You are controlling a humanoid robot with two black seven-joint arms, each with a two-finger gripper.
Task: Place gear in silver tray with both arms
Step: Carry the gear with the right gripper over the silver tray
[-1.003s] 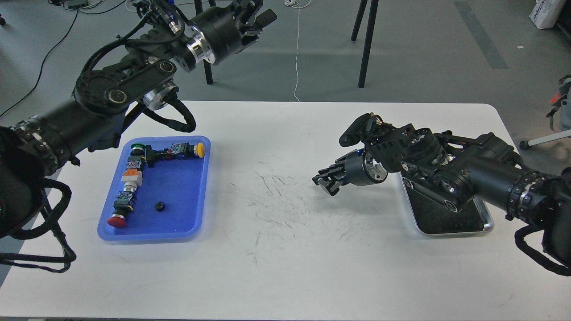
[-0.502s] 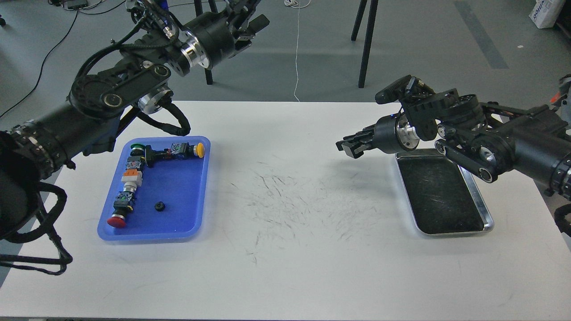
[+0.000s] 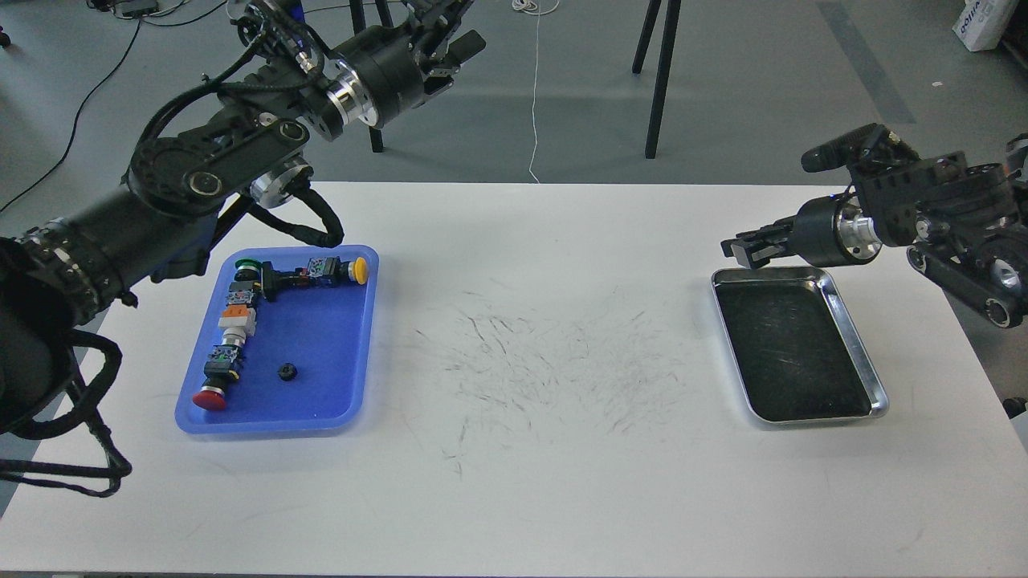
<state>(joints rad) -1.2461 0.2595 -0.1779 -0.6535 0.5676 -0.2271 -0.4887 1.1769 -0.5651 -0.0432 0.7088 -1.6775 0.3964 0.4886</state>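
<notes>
White table (image 3: 514,498) with grey scuff marks fills the scene, a grey floor beyond it. On its left lies a blue tray (image 3: 337,337) with several push-button switches and the small black gear (image 3: 287,372) near its front. On the right sits the silver tray (image 3: 871,377), bare inside. Left gripper (image 3: 450,36) hangs high past the far edge, right gripper (image 3: 739,249) at the silver tray's far left corner; the left claw is apart, the right nearly together.
</notes>
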